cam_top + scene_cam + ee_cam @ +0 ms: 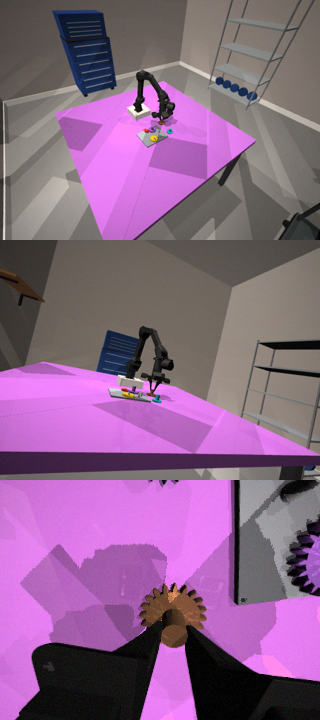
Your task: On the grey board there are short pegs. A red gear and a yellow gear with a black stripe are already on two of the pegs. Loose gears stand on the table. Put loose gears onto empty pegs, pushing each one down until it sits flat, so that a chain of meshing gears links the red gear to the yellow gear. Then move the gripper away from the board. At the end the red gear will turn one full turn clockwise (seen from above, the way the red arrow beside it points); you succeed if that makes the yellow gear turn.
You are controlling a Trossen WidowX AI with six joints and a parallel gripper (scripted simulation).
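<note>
My gripper (161, 119) (152, 391) (173, 627) is shut on the hub of the brown gear (161, 123) (150, 394) (174, 600), which is at the table surface beside the board. The grey board (147, 143) (116, 396) (250, 575) carries the red gear (146, 130) (124, 389), the purple gear (151, 130) (133, 392) (311, 562) next to it, and the yellow gear (153, 138) (127, 395). Bare grey pegs (140, 394) show on the board's right part. The teal gear (169, 131) (156, 400) stands upright on the table, off the board's right corner.
The arm's white base block (138, 112) (130, 382) stands behind the board on the magenta table (118, 165) (77, 426). A blue cabinet (89, 59) and a grey shelf rack (250, 49) stand on the floor beyond the table.
</note>
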